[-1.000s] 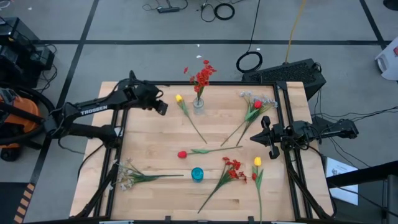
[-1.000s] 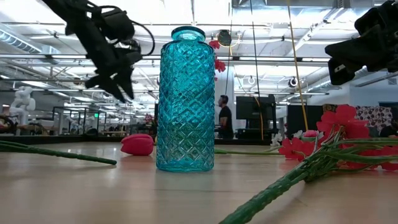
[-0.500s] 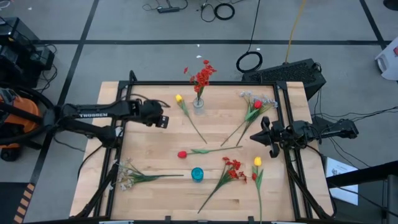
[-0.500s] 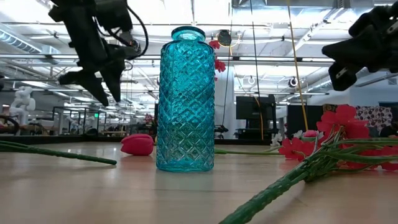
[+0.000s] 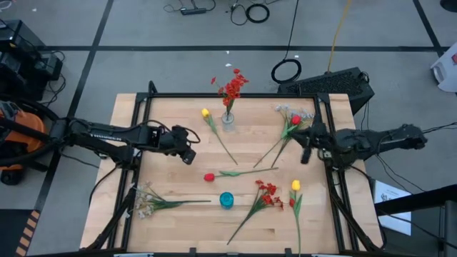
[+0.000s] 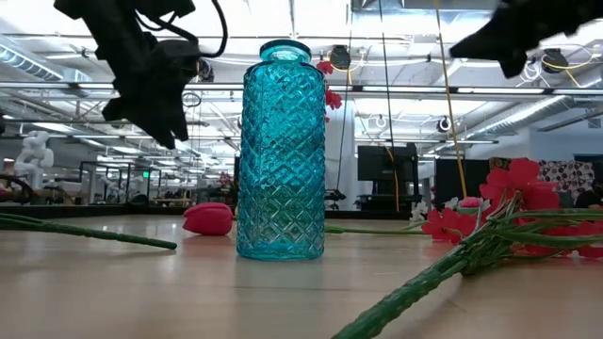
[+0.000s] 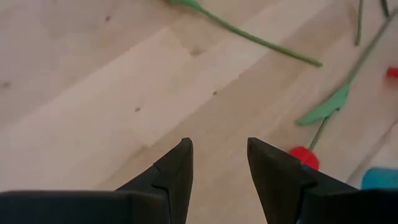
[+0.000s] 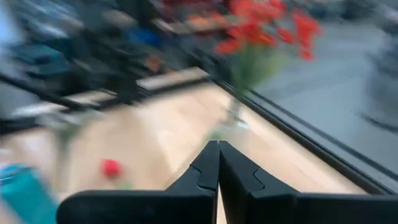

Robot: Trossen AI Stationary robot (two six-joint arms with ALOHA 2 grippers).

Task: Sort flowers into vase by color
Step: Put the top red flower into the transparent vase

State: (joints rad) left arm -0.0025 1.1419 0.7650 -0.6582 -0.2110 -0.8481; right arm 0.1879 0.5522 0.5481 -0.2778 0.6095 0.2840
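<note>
Flowers lie loose on the wooden table. A red spray [image 5: 232, 87] stands in a clear vase [image 5: 228, 118] at the far edge. A teal vase [image 5: 226, 200] stands upright near the middle of the near side. A red tulip [image 5: 208, 177] lies just beyond it, and a yellow tulip [image 5: 206, 113] lies left of the clear vase. My left gripper [image 5: 189, 145] hangs open above bare wood left of the red tulip [image 7: 303, 157]. My right gripper [image 5: 305, 146] is shut and raised near red and white stems [image 5: 291, 123].
A white spray [image 5: 146, 200] lies at the near left. A red spray [image 5: 265, 194] and a second yellow tulip [image 5: 295, 185] lie at the near right. Bare wood shows between the left gripper and the left rail [image 5: 136, 153]. A black frame rims the table.
My left gripper has moved from the far left corner toward the near edge and the table's middle, staying at about the same height. My right gripper has risen, shifted toward the far edge and tipped up to point level across the table. No flower has moved.
</note>
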